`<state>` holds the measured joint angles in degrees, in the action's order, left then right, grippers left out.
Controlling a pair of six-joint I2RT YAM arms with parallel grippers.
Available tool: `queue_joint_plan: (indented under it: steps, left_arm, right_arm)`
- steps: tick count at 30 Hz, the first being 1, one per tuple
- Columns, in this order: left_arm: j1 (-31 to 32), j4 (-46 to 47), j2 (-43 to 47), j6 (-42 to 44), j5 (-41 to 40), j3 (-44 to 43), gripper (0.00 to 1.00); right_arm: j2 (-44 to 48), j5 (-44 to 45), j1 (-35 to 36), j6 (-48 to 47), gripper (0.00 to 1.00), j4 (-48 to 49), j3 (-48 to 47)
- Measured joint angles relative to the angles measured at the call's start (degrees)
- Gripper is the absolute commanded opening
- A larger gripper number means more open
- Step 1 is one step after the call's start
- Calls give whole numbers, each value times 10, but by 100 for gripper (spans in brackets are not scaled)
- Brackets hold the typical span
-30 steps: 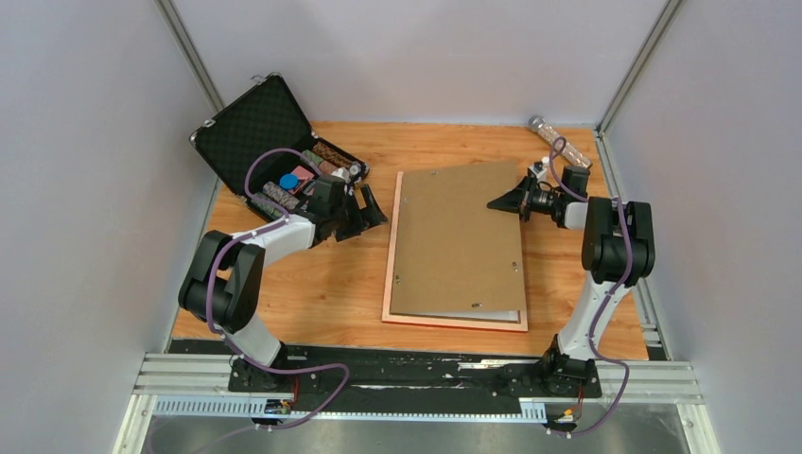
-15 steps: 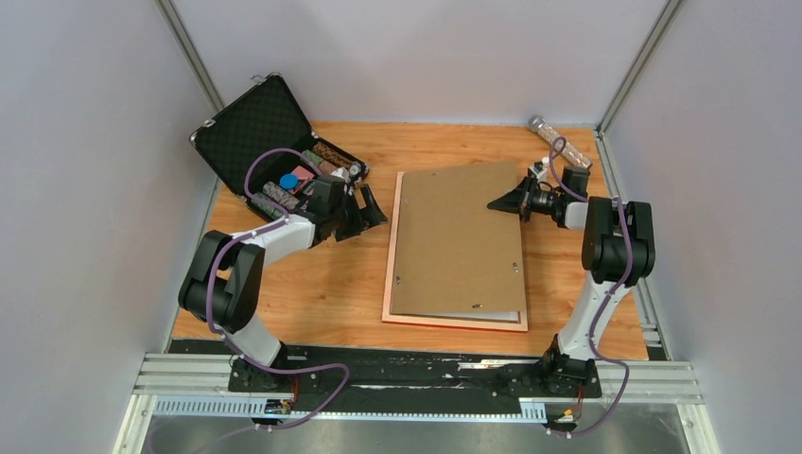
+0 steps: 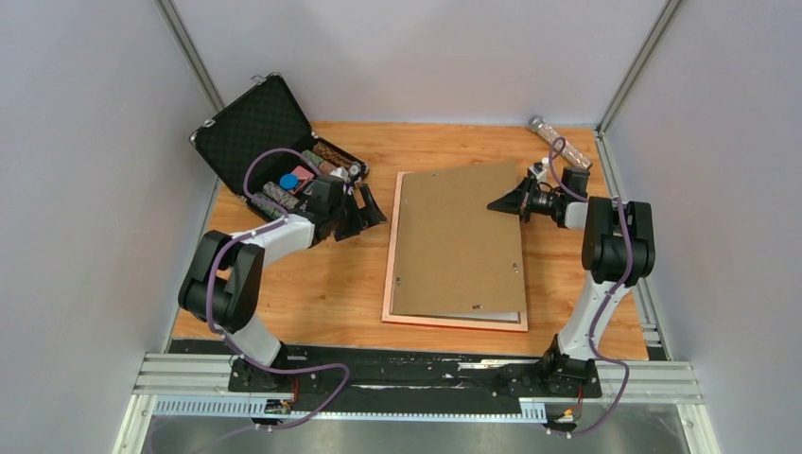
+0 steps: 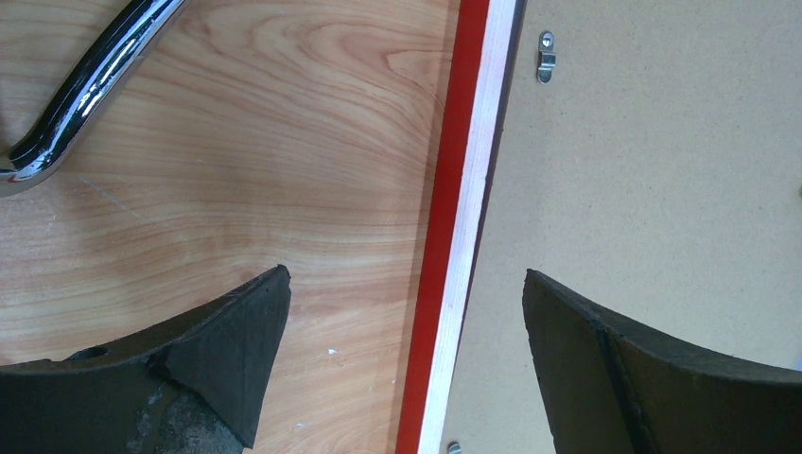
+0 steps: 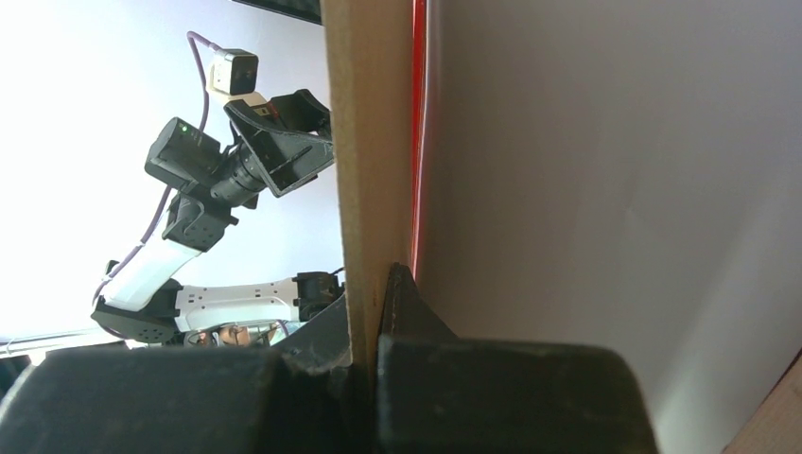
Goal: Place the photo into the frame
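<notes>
Nothing moved, frame (image 4: 455, 236) edge beneath spread left hand (image 4: 407, 276)

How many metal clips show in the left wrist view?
2. One clip near the top; another clip cut off at the bottom edge, both on the backing board. More may lie outside view.

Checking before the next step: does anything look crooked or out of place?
Yes. The brown backing board lies askew on the frame, not square in it: its far right corner is raised, clamped in the right arm's jaws, and a white strip shows past its near edge.
</notes>
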<state>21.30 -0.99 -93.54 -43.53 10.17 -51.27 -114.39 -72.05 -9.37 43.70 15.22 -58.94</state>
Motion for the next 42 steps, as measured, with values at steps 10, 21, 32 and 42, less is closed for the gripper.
queue_joint_plan:
  steps: [10, 21, 32, 42]
  left_arm:
    - [0, 0, 0, 0, 0, 0, 100]
    - [0, 0, 0, 0, 0, 0, 100]
    - [0, 0, 0, 0, 0, 0, 100]
    - [0, 0, 0, 0, 0, 0, 100]
  right_arm:
    - [-3, 0, 0, 14, 0, 10, 5]
    - [-9, 6, 0, 28, 0, 19, 19]
    - [-29, 6, 0, 28, 0, 27, 19]
    - [-30, 5, 0, 24, 0, 27, 17]
